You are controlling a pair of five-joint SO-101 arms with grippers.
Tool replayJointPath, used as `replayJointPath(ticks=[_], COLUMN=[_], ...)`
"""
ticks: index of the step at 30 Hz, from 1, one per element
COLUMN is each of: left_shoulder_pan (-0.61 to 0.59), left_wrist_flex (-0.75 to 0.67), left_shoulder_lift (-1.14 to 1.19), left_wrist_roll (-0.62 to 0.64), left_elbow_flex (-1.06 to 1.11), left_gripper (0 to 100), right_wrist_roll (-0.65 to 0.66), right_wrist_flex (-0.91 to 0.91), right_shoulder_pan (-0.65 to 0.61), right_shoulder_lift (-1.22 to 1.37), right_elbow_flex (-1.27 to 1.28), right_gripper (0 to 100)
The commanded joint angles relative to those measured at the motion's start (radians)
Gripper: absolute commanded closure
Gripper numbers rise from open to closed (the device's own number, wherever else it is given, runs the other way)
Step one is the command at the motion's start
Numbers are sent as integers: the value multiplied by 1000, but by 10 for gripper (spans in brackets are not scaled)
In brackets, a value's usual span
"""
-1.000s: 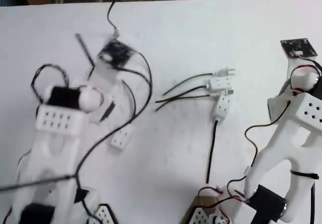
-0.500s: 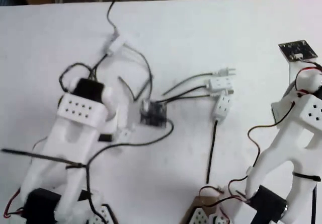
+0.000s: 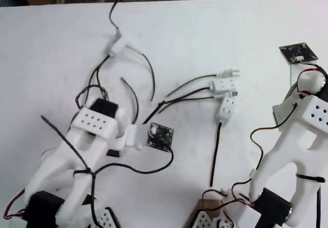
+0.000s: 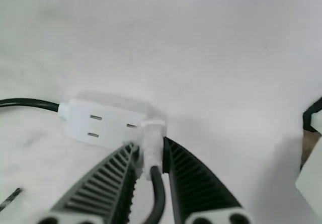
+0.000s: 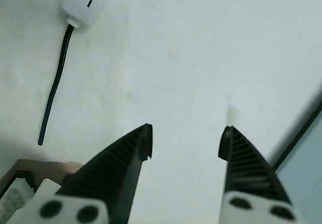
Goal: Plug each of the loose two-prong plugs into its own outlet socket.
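Pointing plug [image 4: 153,132] end-on at outlet socket [image 4: 100,125]; left tool [image 4: 150,147] clamped.

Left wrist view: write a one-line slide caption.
Left gripper shut on a white two-prong plug, its tip meeting the end of a white plastic outlet block.

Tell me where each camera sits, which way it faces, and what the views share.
High view: fixed above the table, looking down; shows the left arm and the right arm.
Left wrist view: on the left arm's wrist, facing down at a socket; the left claw grips a plug beside it.
Right wrist view: on the right arm's wrist, facing down at the table; the right claw, open, shows, with a second socket farther off.
Shared: the second socket also lies in the high view.
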Motion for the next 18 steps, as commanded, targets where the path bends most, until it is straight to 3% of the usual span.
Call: replayJointPath(ticks=[1,13,18], left_shoulder_pan=[12,5,4], left_wrist_flex=[-58,107,100], left_shoulder_lift=[-7,-91,-170], left_wrist_roll=[-146,-381,-454], left_elbow_flex=[3,-3,-3], left_gripper=[976,976,976], right_wrist_roll=[6,8,8], right_wrist_flex=[-4,-2,-2], right_shoulder_pan=[-28,-33,-33], right_shoulder_lift=[-28,-28,-28], right_elbow_flex=[-5,-5,-5], right_gripper=[779,779,779])
